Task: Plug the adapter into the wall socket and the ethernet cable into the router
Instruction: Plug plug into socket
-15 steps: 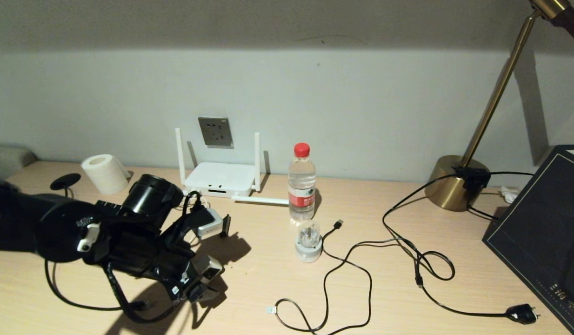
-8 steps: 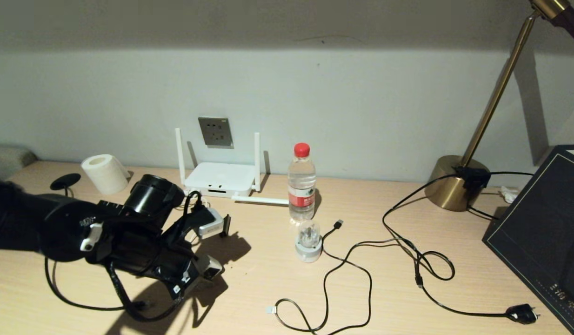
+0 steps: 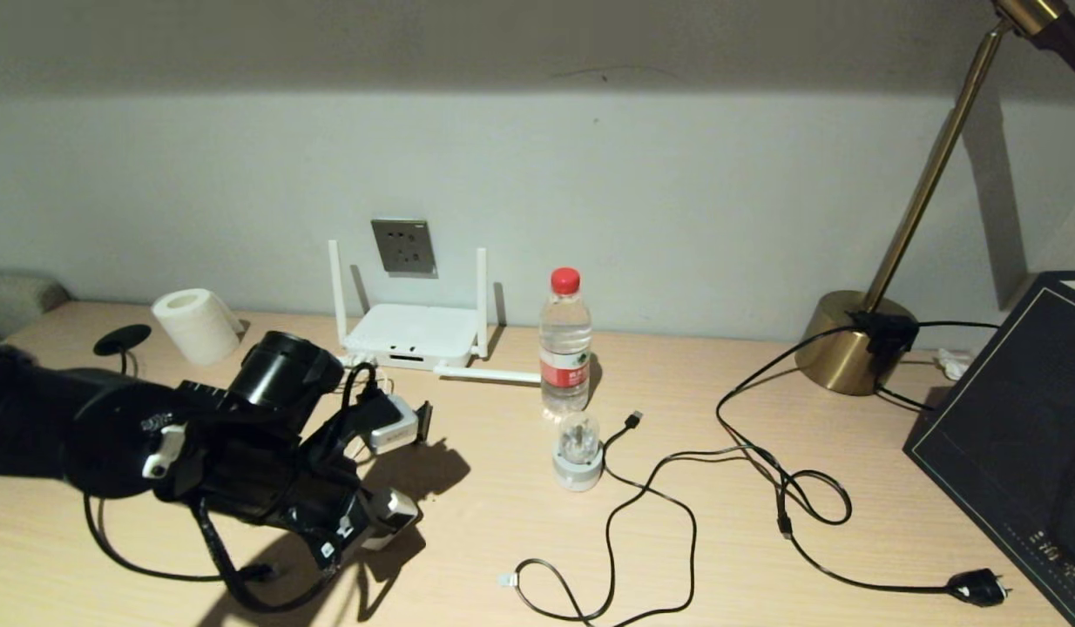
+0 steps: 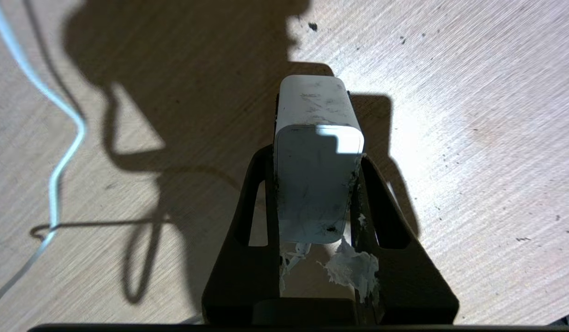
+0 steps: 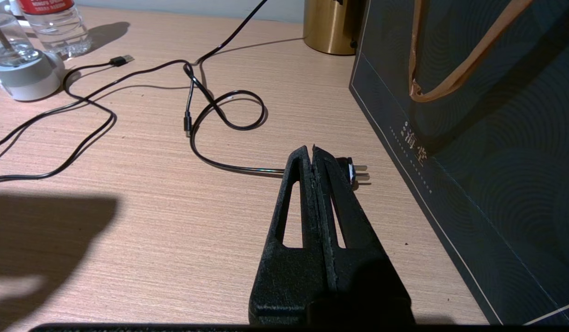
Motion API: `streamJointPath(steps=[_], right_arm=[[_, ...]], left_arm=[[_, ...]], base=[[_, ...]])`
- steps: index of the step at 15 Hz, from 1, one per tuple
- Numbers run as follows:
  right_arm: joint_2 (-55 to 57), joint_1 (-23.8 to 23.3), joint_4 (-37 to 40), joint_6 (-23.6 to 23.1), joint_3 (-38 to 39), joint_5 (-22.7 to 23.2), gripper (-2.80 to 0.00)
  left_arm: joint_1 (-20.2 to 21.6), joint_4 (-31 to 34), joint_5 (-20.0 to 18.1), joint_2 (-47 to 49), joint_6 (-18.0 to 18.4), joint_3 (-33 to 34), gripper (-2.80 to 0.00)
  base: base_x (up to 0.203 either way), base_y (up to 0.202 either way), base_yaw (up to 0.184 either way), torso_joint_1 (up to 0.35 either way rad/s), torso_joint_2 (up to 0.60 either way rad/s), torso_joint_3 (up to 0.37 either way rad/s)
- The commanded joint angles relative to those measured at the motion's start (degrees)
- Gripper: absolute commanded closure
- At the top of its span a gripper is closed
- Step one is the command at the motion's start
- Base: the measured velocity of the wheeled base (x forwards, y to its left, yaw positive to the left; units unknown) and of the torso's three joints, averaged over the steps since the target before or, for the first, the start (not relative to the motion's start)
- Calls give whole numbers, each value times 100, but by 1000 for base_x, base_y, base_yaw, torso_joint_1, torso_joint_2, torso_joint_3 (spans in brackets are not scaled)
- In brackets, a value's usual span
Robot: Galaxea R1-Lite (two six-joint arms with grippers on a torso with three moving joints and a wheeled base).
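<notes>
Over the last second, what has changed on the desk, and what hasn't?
The left gripper has closed its fingers onto the adapter where it lies on the desk, without visibly shifting its place. The router, wall socket, water bottle and black cables lie as before; the right gripper stays shut.

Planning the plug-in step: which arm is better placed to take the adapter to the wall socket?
Left. Its tool has both fingers against the adapter, on the socket's side of the desk. The right tool is shut and empty, near the black plug.
</notes>
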Motion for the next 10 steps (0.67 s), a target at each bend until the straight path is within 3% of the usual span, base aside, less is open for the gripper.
streamJointPath(steps=[1,3,6,8,10], right_arm=[[7,0,-2,-5,1,4,0],[7,0,-2,-1,1,4,0],[7,0,-2,-5,1,4,0],[7,0,-2,-5,1,4,0],[7,0,-2,-5,1,4,0]], left_arm=[[22,-88,9,-529,-1,107,0],[183,-959,7,-961,-151,398,0],[250,-3714,163,-999,-982,1331,0],[265,-5731,636,-410,-1712,1696,0],[314,-7152,889,284,-2159,1793,0]], base=[[0,0,0,0,0,0],[0,0,0,0,0,0],[0,0,0,0,0,0],[0,0,0,0,0,0],[0,0,0,0,0,0]])
